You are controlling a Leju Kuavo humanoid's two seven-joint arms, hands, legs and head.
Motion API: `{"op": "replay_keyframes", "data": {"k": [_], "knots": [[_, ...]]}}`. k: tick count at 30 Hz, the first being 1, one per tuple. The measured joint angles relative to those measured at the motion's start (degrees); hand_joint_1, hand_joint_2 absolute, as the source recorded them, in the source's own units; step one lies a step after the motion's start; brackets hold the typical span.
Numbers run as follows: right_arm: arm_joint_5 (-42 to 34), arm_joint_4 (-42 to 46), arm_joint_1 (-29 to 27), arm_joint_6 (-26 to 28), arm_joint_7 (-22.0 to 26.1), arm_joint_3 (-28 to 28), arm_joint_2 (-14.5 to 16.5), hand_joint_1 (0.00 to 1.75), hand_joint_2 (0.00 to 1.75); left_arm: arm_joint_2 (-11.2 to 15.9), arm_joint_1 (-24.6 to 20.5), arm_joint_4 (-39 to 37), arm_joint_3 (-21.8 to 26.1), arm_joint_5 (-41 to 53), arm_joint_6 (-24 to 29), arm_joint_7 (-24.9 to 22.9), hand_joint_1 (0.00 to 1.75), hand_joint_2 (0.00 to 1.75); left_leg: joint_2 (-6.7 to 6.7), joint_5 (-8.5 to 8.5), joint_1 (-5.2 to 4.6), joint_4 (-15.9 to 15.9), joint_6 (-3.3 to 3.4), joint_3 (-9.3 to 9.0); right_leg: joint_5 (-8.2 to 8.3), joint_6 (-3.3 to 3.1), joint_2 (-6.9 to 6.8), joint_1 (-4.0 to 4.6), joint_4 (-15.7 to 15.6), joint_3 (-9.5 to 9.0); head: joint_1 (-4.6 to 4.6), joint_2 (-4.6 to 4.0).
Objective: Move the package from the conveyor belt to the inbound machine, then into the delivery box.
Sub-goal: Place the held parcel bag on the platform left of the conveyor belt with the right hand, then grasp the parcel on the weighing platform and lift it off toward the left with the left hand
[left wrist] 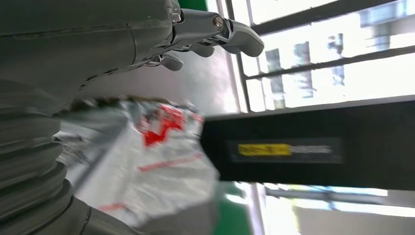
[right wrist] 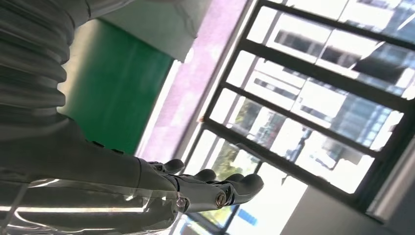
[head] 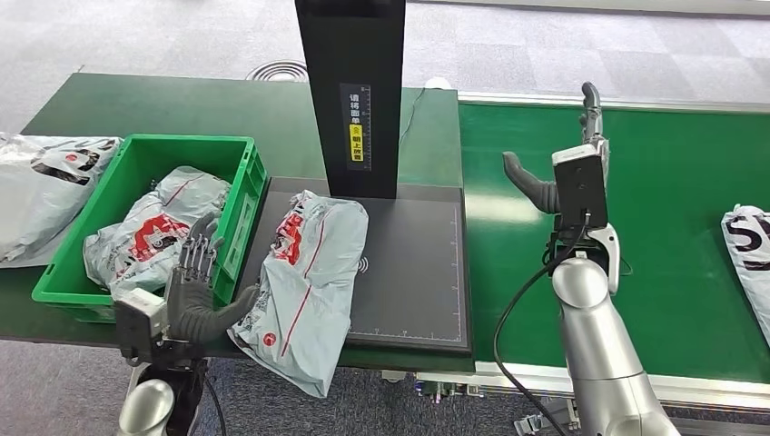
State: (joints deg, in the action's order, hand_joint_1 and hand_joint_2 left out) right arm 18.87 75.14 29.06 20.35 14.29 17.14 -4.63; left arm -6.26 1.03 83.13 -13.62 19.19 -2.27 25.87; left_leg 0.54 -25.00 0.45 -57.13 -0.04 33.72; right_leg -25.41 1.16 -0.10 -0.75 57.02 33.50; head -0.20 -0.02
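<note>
Left hand [head: 195,295] sits at the near left edge of the package [head: 304,286], fingers [head: 198,254] apart, thumb touching the bag, nothing gripped. Package lies on the scanner pad [head: 413,272], overhanging the bench front. Advise closing on its edge before lifting into the green box [head: 241,186]. Right hand [head: 572,150] is raised over the belt [head: 690,182], fingers spread, empty.
</note>
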Motion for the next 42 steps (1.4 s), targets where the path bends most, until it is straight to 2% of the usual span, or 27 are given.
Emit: {"op": "replay_keyframes", "data": {"k": [3,5,10,22,30,33,35,38,42], "knots": [[0.25,-0.32,-1.71,-0.7,-2.41,-3.19,0.63,0.0,1.75,0.05,-0.09,-0.26,-1.59,11.18,4.59,-3.02,0.0,1.75,0.01,0.0,-0.01,0.0,0.0,0.01,0.0,0.0,-0.01,-0.01,-0.01,-0.01,0.01,0.0],[0.4,-0.35,-3.25,-1.32,-3.02,-4.88,1.18,0.0,1.75,0.04,-0.47,-0.71,-2.67,14.53,5.57,-4.03,0.0,1.75,0.0,-0.01,-0.01,0.0,0.01,0.01,0.0,0.01,0.01,-0.01,-0.02,0.0,0.01,0.0],[0.64,-0.35,-5.14,-1.76,-3.33,-6.99,1.99,0.0,1.75,0.03,-1.12,-1.51,-3.84,15.56,6.03,-4.43,0.0,1.75,-0.03,-0.02,0.0,0.0,0.0,0.01,0.0,0.0,0.03,0.0,-0.01,0.03,0.0,0.0],[0.97,-0.35,-5.7,-1.85,-3.57,-8.37,2.58,0.0,1.75,0.03,-1.27,-2.02,-4.54,15.68,6.02,-4.44,0.0,1.75,-0.03,-0.01,0.0,0.0,0.0,0.01,0.0,0.0,0.03,-0.01,-0.01,0.03,0.01,0.0],[3.1,-0.26,-8.95,-7.51,-8.67,-8.42,3.61,0.0,1.75,0.03,-2.07,-2.18,-6.91,19.34,1.06,-5.98,0.0,1.75,-0.02,-0.03,0.0,0.0,-0.01,0.01,-0.01,-0.01,0.02,0.0,-0.02,0.03,0.0,0.0],[4.95,0.13,-11.47,-9.63,-11.18,-8.42,4.35,0.0,1.75,0.08,-2.68,-2.43,-8.38,24.54,2.37,-9.33,0.0,1.75,-0.02,-0.04,0.0,0.01,-0.02,0.02,-0.02,-0.02,0.02,0.0,-0.02,0.05,-0.01,0.0],[6.16,0.65,-13.06,-10.7,-12.77,-8.46,4.84,0.0,1.75,0.14,-3.6,-3.1,-9.64,32.32,4.47,-13.88,0.0,1.75,-0.02,-0.04,0.0,0.01,-0.03,0.02,-0.03,-0.02,0.02,0.0,-0.02,0.06,-0.01,0.0],[7.69,1.46,-15.06,-11.81,-14.02,-9.0,5.77,0.0,1.75,0.13,-5.34,-5.55,-12.52,44.66,4.03,-20.73,0.0,1.75,-0.01,-0.04,0.0,0.01,-0.03,0.02,-0.03,-0.03,0.02,0.0,-0.02,0.05,0.0,0.0],[8.83,2.08,-16.58,-12.38,-14.16,-10.08,7.08,0.0,1.75,-0.28,-6.79,-10.01,-16.16,50.87,3.57,-24.24,0.0,1.75,-0.06,-0.05,0.0,0.01,-0.03,0.02,-0.02,-0.02,0.08,-0.01,-0.01,0.06,0.01,0.0]]}}
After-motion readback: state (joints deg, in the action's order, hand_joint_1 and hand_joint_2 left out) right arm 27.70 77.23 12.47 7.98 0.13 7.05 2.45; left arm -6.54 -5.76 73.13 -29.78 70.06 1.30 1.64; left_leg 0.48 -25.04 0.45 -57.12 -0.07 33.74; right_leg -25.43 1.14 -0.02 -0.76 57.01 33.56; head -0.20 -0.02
